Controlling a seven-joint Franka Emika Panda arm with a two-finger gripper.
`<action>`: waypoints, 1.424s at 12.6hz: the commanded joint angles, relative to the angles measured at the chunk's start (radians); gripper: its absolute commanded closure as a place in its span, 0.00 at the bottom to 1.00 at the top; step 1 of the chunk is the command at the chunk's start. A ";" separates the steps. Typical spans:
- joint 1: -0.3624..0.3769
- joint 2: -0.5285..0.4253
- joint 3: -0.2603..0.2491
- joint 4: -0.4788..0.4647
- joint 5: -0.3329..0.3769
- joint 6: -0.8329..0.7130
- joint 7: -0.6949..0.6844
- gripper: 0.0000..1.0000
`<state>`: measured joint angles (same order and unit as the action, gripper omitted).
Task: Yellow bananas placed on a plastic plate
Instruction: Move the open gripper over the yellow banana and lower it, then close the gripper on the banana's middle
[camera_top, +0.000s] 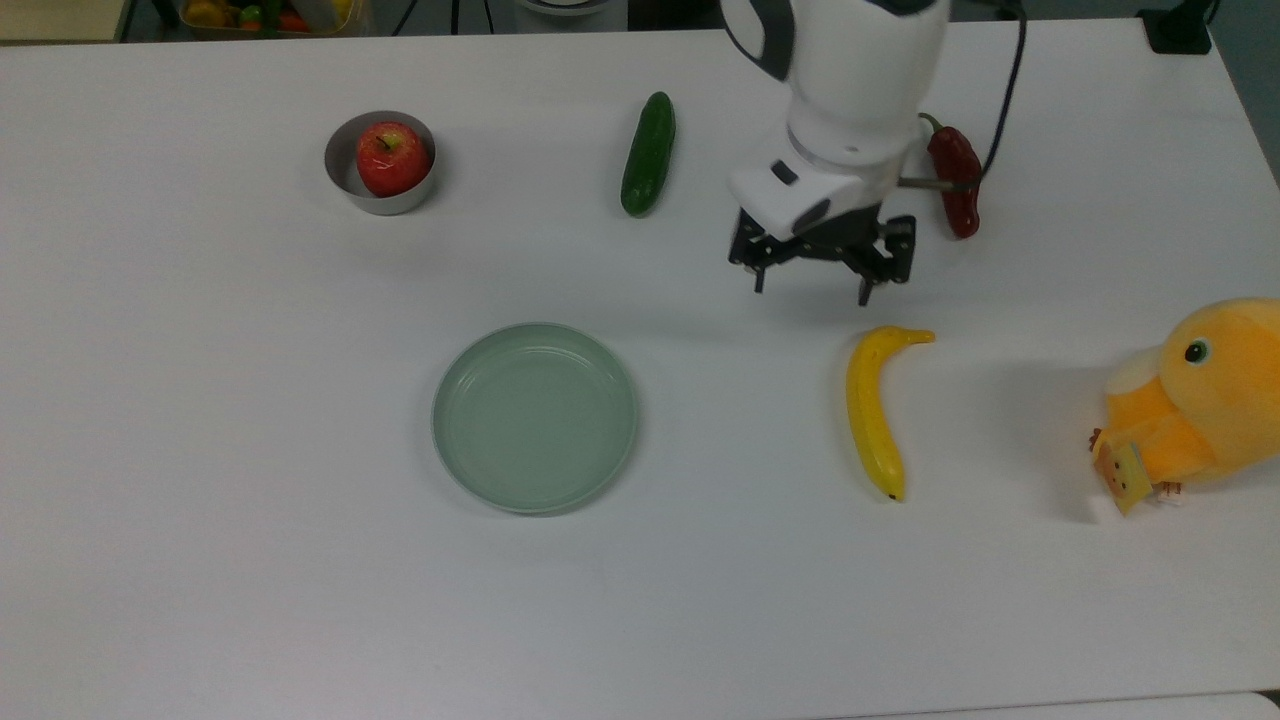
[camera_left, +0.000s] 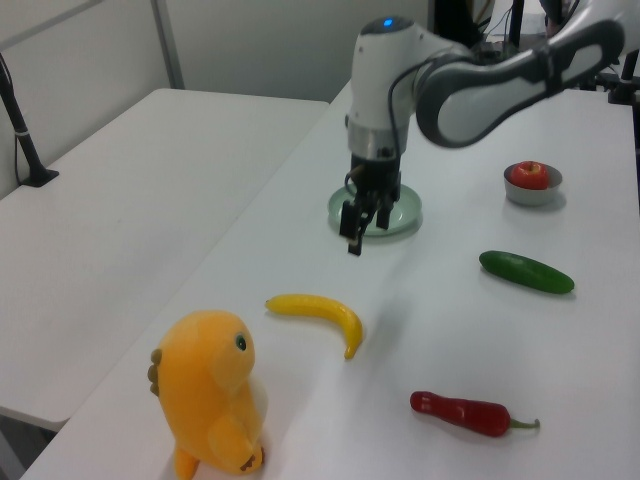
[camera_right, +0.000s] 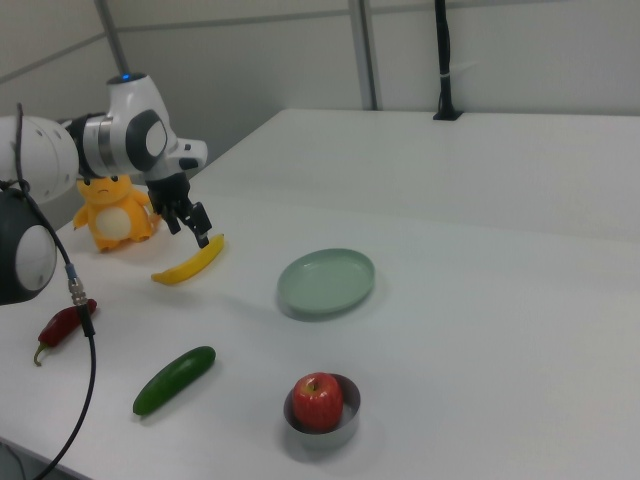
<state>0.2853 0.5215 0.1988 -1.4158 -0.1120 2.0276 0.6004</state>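
Hand (camera_top: 811, 284) held wide open, empty, above table (camera_top: 250, 550) near banana (camera_top: 872, 410) stem; plate (camera_top: 535, 416) bare.

On the white surface (camera_top: 200, 450) there is one banana (camera_top: 872, 410), yellow and curved, at the right of centre in the top view. There is one plate (camera_top: 535, 416), pale green, in the middle. One cucumber (camera_top: 648, 153) lies at the upper centre, and one red pepper (camera_top: 960, 190) at the upper right. One metal bowl (camera_top: 350, 185) stands at the upper left with one red apple (camera_top: 392, 158) inside. One orange plush dinosaur (camera_top: 1200, 400) sits at the right edge.
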 joint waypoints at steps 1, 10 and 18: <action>0.084 0.125 -0.041 0.107 -0.046 0.042 0.061 0.00; 0.149 0.262 -0.036 0.175 -0.208 0.167 0.194 0.22; 0.138 0.250 -0.027 0.158 -0.236 0.166 0.197 0.73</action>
<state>0.4247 0.7871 0.1754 -1.2568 -0.3284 2.1785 0.7736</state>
